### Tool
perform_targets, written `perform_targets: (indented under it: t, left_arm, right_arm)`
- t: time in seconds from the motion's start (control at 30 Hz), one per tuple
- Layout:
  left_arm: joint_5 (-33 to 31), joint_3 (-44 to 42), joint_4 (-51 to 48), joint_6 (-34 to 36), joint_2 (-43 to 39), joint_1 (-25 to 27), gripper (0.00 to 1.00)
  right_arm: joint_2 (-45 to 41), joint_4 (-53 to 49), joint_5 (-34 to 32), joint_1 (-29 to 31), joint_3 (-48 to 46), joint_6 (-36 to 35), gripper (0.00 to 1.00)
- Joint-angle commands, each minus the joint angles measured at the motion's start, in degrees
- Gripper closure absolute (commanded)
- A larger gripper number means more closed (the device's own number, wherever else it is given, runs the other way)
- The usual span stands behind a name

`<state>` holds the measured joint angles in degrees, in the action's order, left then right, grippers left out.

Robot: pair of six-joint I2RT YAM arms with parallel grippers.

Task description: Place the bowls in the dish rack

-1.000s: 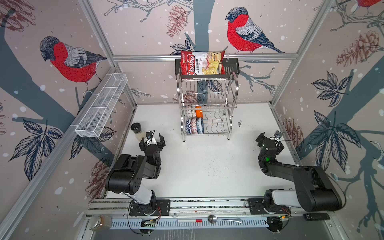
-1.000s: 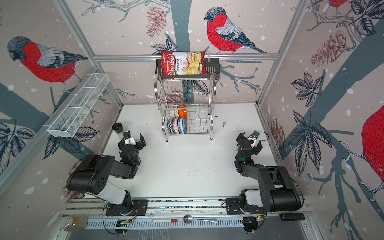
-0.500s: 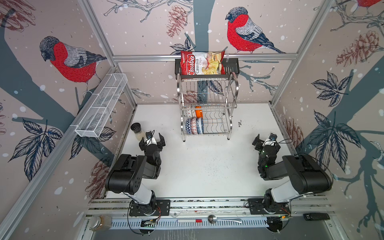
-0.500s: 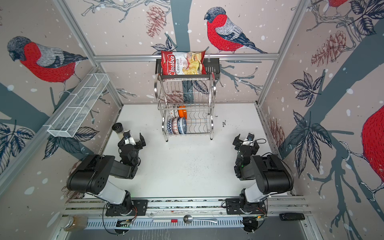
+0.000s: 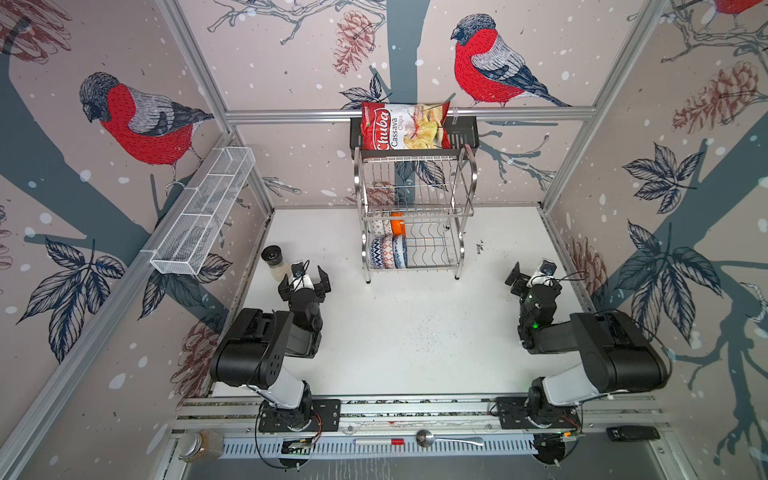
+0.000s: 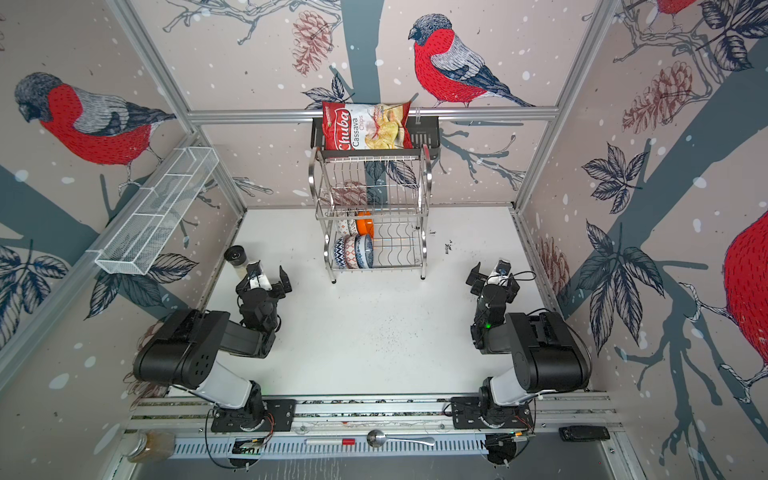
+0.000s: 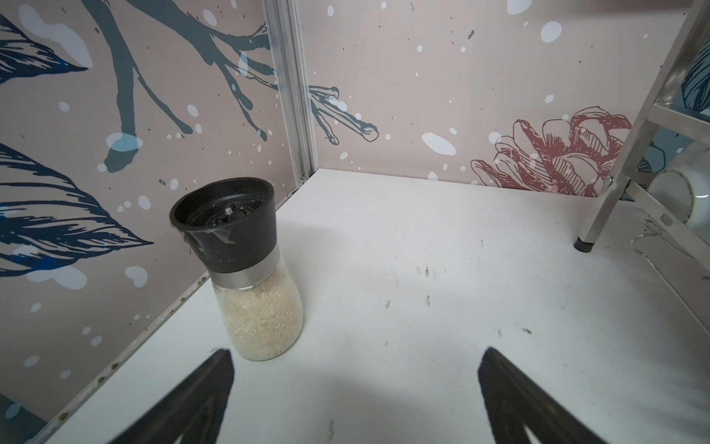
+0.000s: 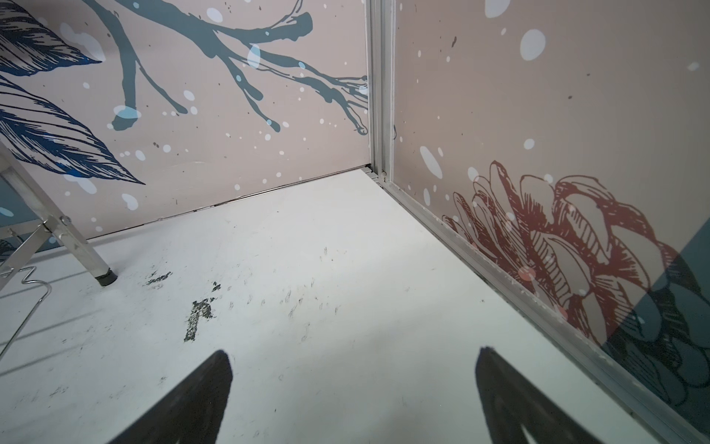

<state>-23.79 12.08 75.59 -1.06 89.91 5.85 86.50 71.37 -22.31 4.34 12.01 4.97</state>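
Nearest you, your left fingers [image 7: 203, 396] and right fingers [image 8: 199, 396] are both spread wide and hold nothing, low over the white counter [image 5: 415, 324]. Just beyond the left ones stands a glass shaker jar with a black lid [image 5: 272, 259], no part of this job. Farther back, the small round patterned bowls [image 5: 388, 251] and a glossy orange bowl [image 5: 397, 224] stand on edge in the lower tier of the shiny steel wire dish rack [image 5: 417, 215]. You have no bowl left on the counter, so loading looks complete.
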Motion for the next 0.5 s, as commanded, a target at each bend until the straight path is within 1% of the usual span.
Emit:
perform_targets:
  t: [0.0, 0.47]
  left_arm:
    - [0.45, 0.16, 2.83, 0.62, 0.00, -0.05, 0.01]
    - [0.42, 0.22, 2.81, 0.55, -0.02, -0.06, 0.01]
  right_arm:
    - [-0.19, 0.13, 0.51, -0.03, 0.29, 0.92, 0.01]
    - [-0.44, 0.28, 1.13, -0.28, 0.06, 0.92, 0.01]
